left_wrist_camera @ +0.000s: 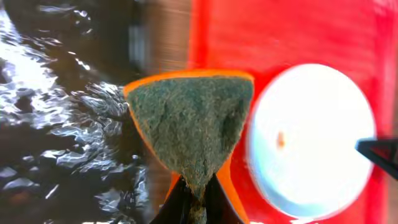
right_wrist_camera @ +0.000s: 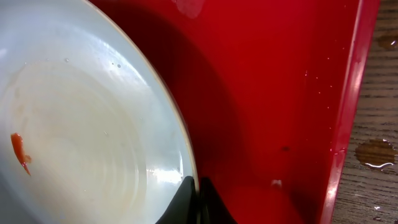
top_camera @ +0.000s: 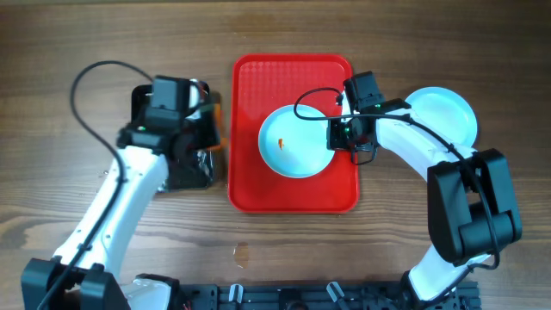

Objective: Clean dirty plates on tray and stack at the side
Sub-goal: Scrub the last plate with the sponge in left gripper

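While your right jaws pinch the smeared pale-blue round plate (top_camera: 297, 146) by its rim on the bright red plastic tray (top_camera: 258, 86), your left jaws clamp a green-orange sponge (left_wrist_camera: 193, 118). A second plate (top_camera: 448, 112) rests on the table (top_camera: 86, 34).

Overhead straight down; both wrist cams close, sharing plate (top_camera: 297, 146).

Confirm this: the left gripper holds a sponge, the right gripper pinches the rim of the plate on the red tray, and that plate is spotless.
Not spotless: the plate on the red tray has a small orange-red smear near its centre, shown in the overhead and right wrist views. Otherwise right: the left gripper holds the sponge and the right gripper pinches that plate's rim.
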Controlling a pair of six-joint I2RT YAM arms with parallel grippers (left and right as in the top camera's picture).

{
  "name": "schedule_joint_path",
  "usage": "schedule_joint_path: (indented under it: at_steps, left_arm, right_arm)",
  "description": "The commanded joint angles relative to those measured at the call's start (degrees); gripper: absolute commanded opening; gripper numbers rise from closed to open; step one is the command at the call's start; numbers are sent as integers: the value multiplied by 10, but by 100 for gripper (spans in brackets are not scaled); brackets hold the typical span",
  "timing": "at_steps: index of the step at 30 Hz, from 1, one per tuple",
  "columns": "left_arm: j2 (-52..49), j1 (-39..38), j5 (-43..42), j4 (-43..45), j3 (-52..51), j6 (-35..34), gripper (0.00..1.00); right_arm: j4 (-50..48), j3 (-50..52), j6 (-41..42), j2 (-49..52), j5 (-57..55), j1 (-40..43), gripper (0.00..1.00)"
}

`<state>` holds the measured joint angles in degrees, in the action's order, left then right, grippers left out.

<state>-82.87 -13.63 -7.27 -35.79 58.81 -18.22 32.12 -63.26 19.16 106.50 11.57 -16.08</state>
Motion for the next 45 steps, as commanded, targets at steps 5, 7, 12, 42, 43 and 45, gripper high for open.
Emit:
schedule_joint_path:
  at_steps: [5,7,12,42,43,45]
  left_arm:
    - [-84,-125,-28,101,3,-91,4]
    - [-114,-146,-28,127,3,-117,4]
    - [-183,-183,-33,191,3,-154,4]
    - [-230,-182,330,67,40,-22,4]
    - [-225,-182,338,56,47,-27,4]
    - [-212,-182,348,38,60,-39,4]
  right_arm:
    - [-2,5,-11,-11,5,-2,4]
    - [-1,5,-10,-11,5,-2,4]
    - [-1,5,-10,-11,5,-2,4]
    - [39,10,82,-10,-61,-2,4]
    - [39,10,82,-10,-61,-2,4]
    - [39,10,82,-10,-61,-2,4]
